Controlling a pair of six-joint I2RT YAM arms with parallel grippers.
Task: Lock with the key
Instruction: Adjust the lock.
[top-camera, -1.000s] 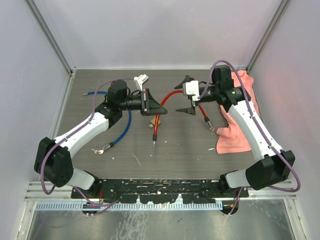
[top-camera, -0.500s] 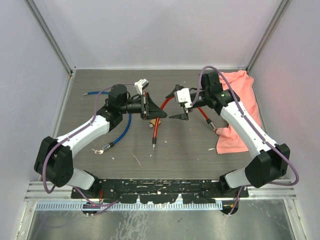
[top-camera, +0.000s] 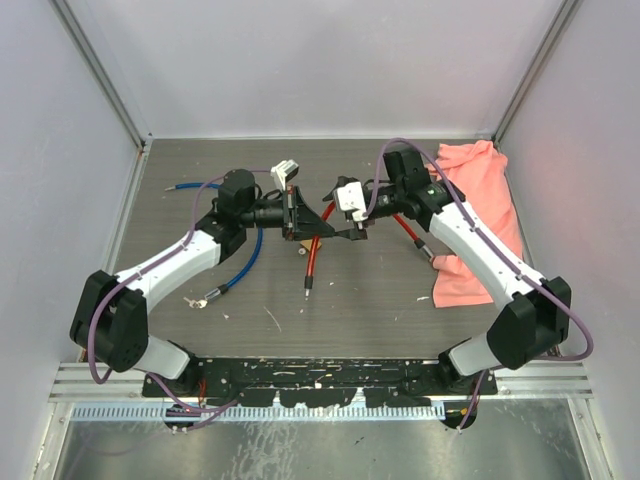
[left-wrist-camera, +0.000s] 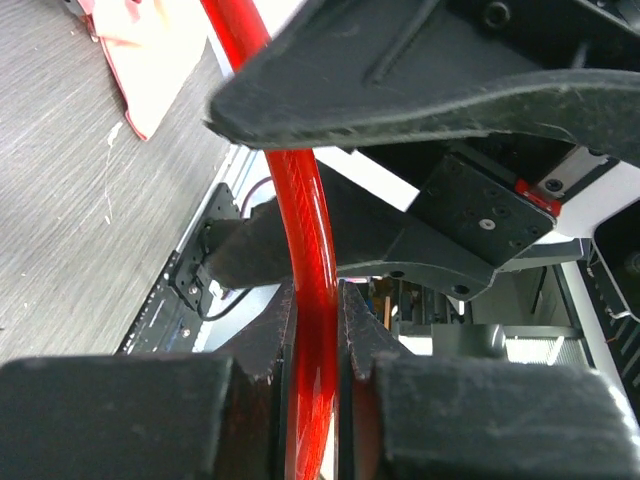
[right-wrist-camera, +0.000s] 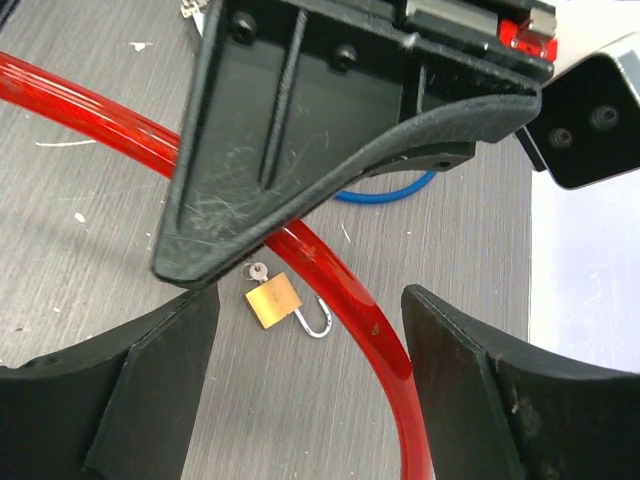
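From the top camera I see my left hand (top-camera: 303, 217) and my right hand (top-camera: 345, 222) nose to nose near the middle of the surface (top-camera: 380, 290). The left hand is clamped on the red cable (top-camera: 311, 262), which runs from the right side down toward the near edge. The padlock (top-camera: 300, 249) lies on the surface just nearward of the two hands, beside the red cable, and is tiny from here. A blue cable (top-camera: 252, 250) curves along the left side. A pink cloth (top-camera: 480, 230) lies by the right edge.

On the left wrist camera my fingers (left-wrist-camera: 265, 345) stand narrow, pinching the red cable between them. The right hand's black fingers (left-wrist-camera: 450, 90) spread just beyond.

On the right wrist camera the hand stands wide, its fingers (right-wrist-camera: 150, 390) on either side of the red cable, gripping nothing. One finger of the left hand fills the top of the view. The brass padlock sits just beside the cable, and its shackle looks open. The small key (right-wrist-camera: 258, 270) touches its upper corner; I cannot tell whether it is in the keyhole.
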